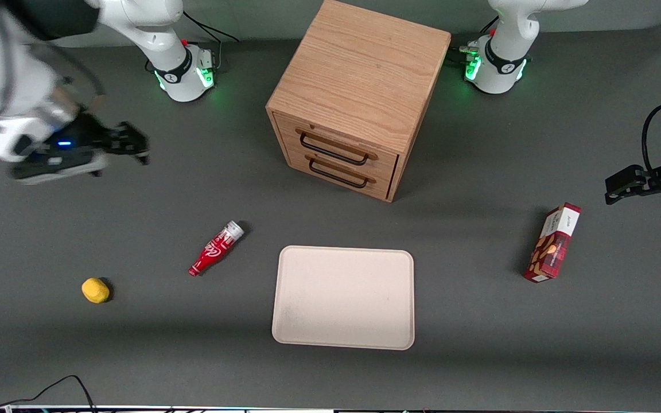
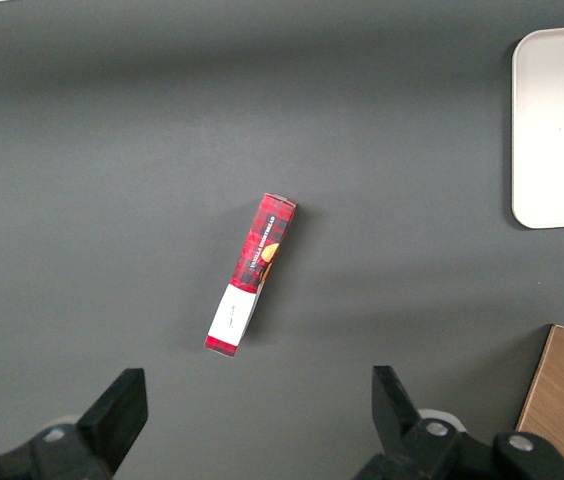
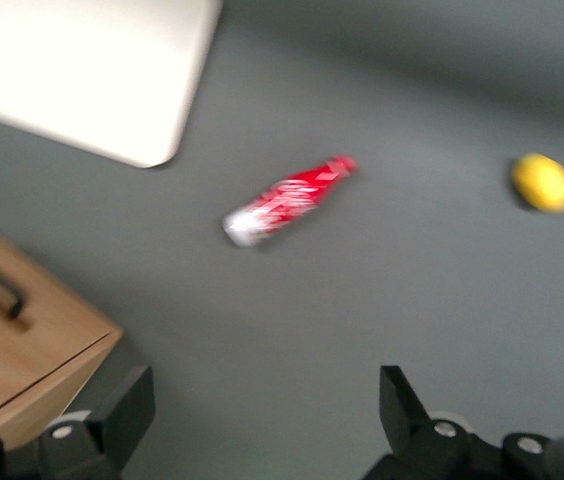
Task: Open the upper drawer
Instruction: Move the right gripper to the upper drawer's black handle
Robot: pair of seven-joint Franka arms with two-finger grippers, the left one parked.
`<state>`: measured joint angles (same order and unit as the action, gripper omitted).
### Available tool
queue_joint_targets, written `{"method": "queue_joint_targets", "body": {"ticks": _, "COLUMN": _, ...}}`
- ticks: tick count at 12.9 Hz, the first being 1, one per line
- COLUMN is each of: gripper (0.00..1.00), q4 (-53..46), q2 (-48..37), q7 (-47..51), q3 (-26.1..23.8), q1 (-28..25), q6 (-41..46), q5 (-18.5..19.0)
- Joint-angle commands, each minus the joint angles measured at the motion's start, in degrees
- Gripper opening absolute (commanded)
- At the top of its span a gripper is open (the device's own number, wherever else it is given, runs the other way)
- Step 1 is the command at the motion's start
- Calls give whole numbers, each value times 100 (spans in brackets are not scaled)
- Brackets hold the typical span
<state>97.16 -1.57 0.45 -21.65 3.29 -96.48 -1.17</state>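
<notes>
The upper drawer (image 1: 339, 144) sits shut in the wooden cabinet (image 1: 359, 74), above the matching lower drawer (image 1: 339, 172). The gripper (image 1: 129, 146) hangs above the desk (image 1: 479, 355) toward the working arm's end, well apart from the cabinet, jaws spread with nothing between them. Nearer the front camera lie a red bottle (image 1: 216, 248), a yellow ball (image 1: 95, 290) and a pale tray (image 1: 343, 297). A red box (image 1: 553, 243) stands toward the parked arm's end.

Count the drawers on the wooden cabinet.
2: the upper drawer, shut, with the lower drawer directly beneath it. The gripper hangs open, empty, toward the working arm's end.
</notes>
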Motion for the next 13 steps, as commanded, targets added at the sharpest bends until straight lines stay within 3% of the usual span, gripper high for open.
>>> {"method": "queue_joint_targets", "body": {"ticks": 1, "gripper": 100, "q4": -740, "q2": 699, "q7": -123, "q3": -1083, "q1": -4, "q6": 121, "q5": -6}}
{"method": "queue_joint_targets", "body": {"ticks": 5, "gripper": 100, "q4": -769, "q2": 1385, "q7": -97, "q3": -2316, "q1": -170, "q6": -904, "q5": 64}}
{"method": "queue_joint_targets", "body": {"ticks": 7, "gripper": 100, "q4": -786, "q2": 1921, "q7": -158, "q3": -2379, "q1": -494, "q6": -1292, "q5": 256}}
{"method": "queue_joint_targets", "body": {"ticks": 13, "gripper": 100, "q4": -725, "q2": 2643, "q7": -1239, "q3": -2458, "q1": -706, "q6": -1540, "q5": 626}}
